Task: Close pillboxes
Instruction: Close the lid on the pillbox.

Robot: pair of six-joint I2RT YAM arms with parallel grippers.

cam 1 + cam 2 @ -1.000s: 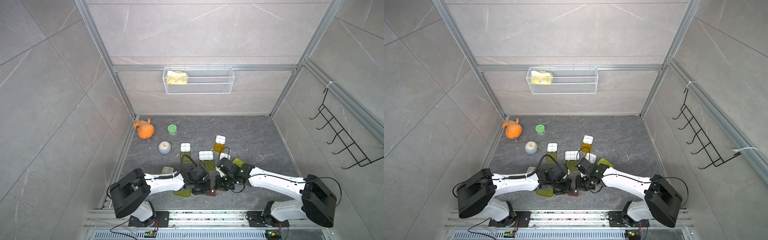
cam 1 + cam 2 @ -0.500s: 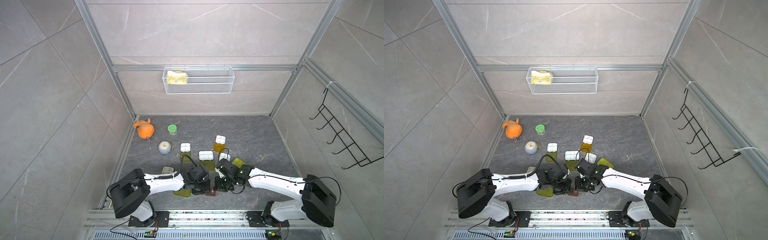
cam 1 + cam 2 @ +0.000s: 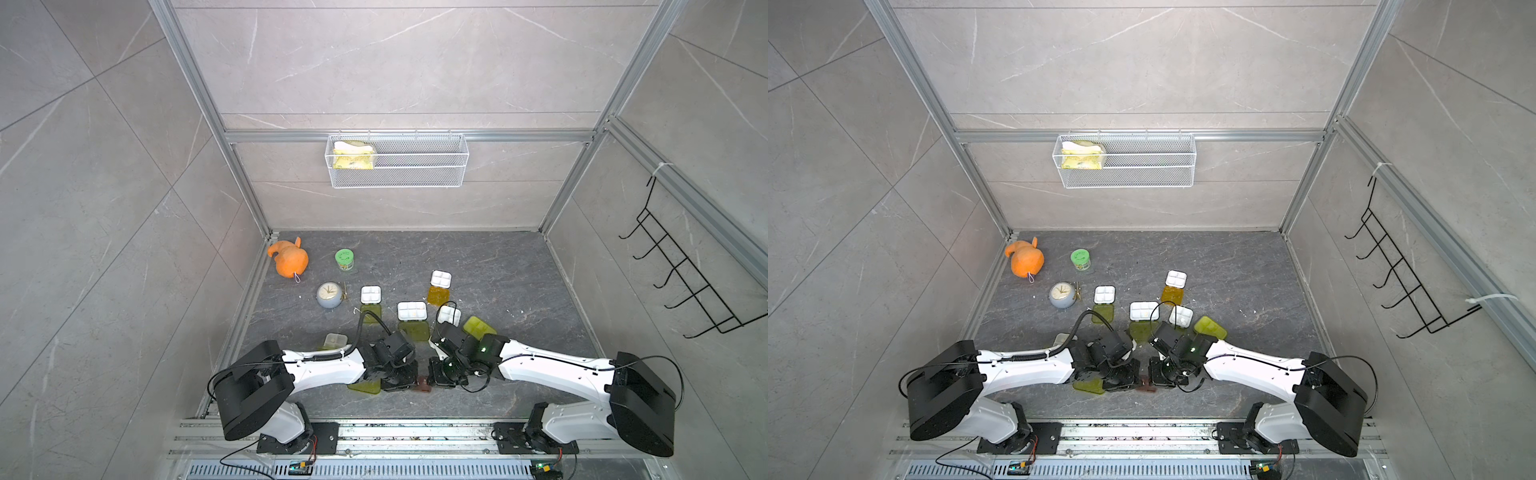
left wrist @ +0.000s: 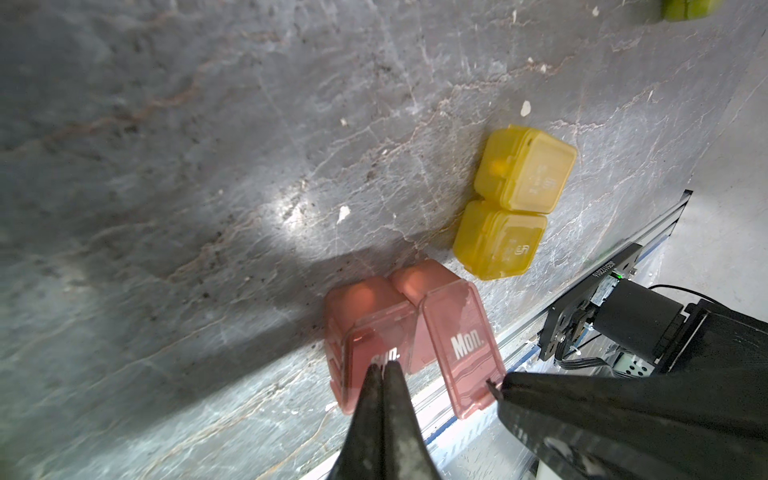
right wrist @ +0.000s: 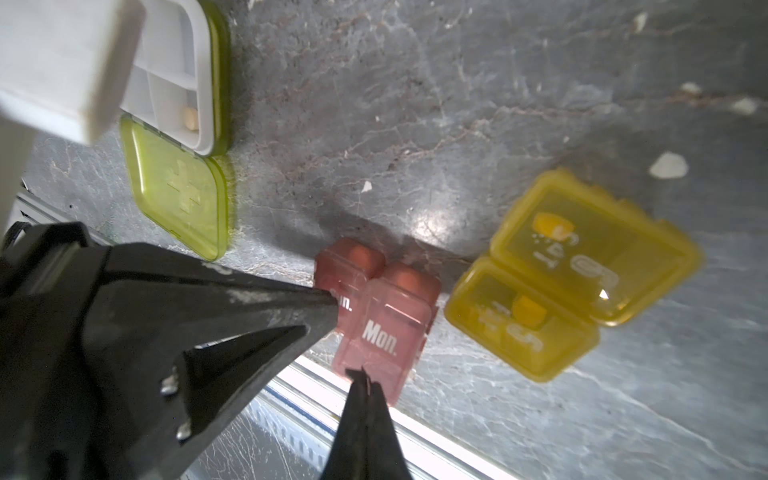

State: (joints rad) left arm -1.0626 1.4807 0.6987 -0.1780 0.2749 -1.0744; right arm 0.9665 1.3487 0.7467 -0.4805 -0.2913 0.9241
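Here, left gripper closed, right gripper closed, both at pink pillbox.

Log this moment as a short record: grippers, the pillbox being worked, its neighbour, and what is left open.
left gripper: shut, tip on the "Sun." lid
right gripper: shut, tip at the "Mon." lid edge
brown pillbox: two compartments, between both grippers; latched or not, cannot tell
amber pillbox: beside it, lids down
open pillboxes: four, lids laid flat, farther back
fifth open pillbox: by the left gripper
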